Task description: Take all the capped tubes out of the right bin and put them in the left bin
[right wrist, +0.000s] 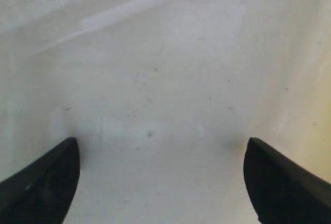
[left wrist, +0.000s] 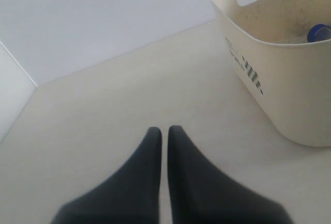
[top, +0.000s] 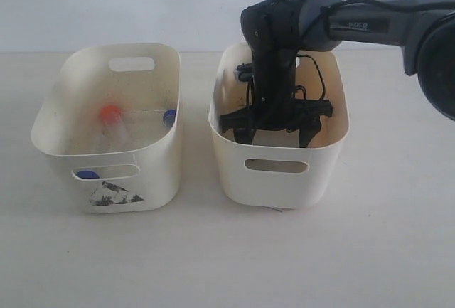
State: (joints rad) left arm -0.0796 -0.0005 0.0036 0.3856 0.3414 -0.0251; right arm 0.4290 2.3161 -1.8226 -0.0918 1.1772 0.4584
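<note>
Two jaws of the right gripper (right wrist: pixel 161 146) stand wide apart inside the right bin (top: pixel 320 173), bare plastic between them; closing here would likely catch nothing. The left gripper (left wrist: pixel 164 130) is closed.

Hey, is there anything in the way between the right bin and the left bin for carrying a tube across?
Nothing visible. Only a bare strip of table separates the right bin from the left bin; the carry only has to clear both walls. The right gripper is open, down inside the right bin.
</note>
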